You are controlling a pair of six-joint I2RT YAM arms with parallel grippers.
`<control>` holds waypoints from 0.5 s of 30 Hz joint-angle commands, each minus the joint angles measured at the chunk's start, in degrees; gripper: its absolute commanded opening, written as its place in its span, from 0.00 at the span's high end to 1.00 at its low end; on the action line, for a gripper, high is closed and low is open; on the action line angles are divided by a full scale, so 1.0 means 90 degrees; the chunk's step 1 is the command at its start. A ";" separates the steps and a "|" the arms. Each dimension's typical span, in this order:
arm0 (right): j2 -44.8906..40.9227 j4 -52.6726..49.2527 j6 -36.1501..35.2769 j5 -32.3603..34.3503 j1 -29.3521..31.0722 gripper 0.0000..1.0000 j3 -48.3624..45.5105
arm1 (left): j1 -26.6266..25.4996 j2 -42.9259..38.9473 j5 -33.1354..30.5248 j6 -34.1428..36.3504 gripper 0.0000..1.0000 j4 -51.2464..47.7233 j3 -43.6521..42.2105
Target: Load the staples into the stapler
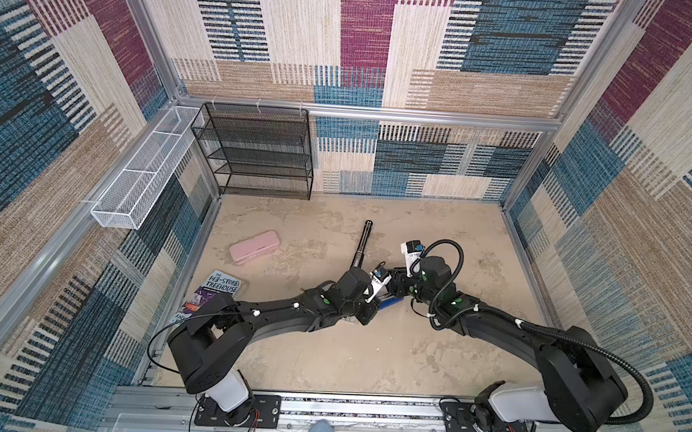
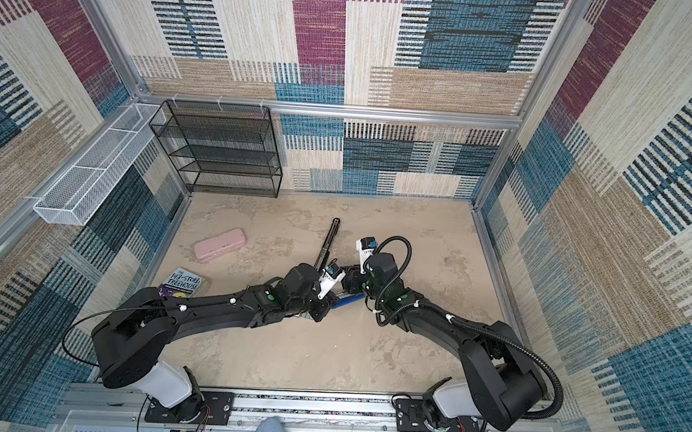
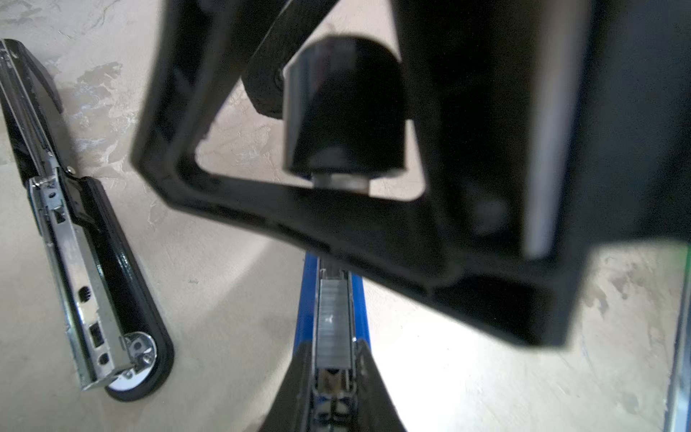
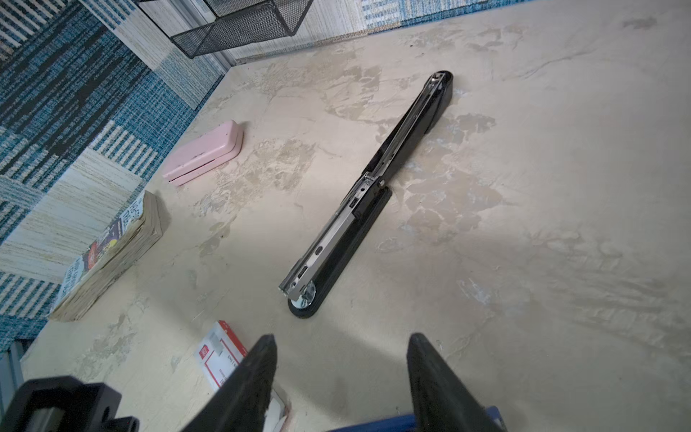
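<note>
Staples (image 3: 334, 321) in blue stapler (image 3: 306, 299): left wrist only; staple box (image 4: 218, 351): right wrist.

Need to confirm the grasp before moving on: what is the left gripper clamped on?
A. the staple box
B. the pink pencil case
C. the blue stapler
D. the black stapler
C: in the left wrist view the left gripper closes on both sides of the blue stapler, which has a staple strip in its channel. The black stapler lies apart on the table.
</note>
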 commanded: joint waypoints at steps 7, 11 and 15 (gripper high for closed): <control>-0.0026 0.0120 0.0073 -0.0625 0.0128 0.39 0.0014 | 0.0044 -0.0073 -0.0006 -0.0253 0.97 0.0447 0.0032; -0.0053 0.0087 0.0063 -0.0633 0.0148 0.39 0.0057 | 0.0079 -0.0124 0.0039 -0.0333 0.97 0.0409 0.0077; -0.0044 0.0007 0.0034 -0.0606 0.0187 0.39 0.0117 | 0.0089 -0.0117 0.0050 -0.0338 0.97 0.0256 0.0232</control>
